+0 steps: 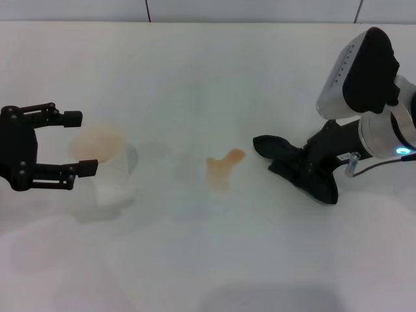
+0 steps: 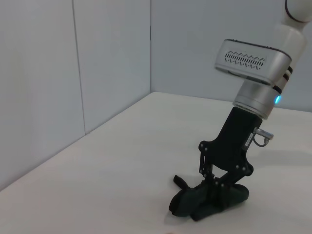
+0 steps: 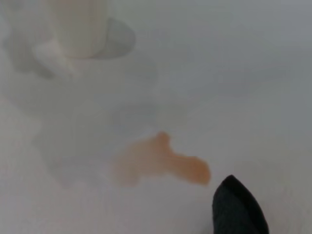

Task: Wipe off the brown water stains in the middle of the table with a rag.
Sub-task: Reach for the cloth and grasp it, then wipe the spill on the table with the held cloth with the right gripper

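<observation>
The brown water stains (image 1: 223, 168) lie as an orange-brown blotch in the middle of the white table (image 1: 214, 78); they also show in the right wrist view (image 3: 156, 163). The black rag (image 1: 276, 149) lies on the table just right of the stains, a small gap apart. My right gripper (image 1: 294, 166) is shut on the rag and holds it down on the tabletop; the left wrist view shows this gripper (image 2: 217, 187) with its fingertips sunk in the rag (image 2: 209, 201). A corner of the rag (image 3: 239, 207) shows near the stains. My left gripper (image 1: 79, 143) is open at the far left.
A white cup (image 1: 107, 159) with a pale beige inside stands left of the stains, its left side between my left gripper's fingertips; it also shows in the right wrist view (image 3: 78, 24). A grey wall (image 2: 97, 73) runs along the table's far edge.
</observation>
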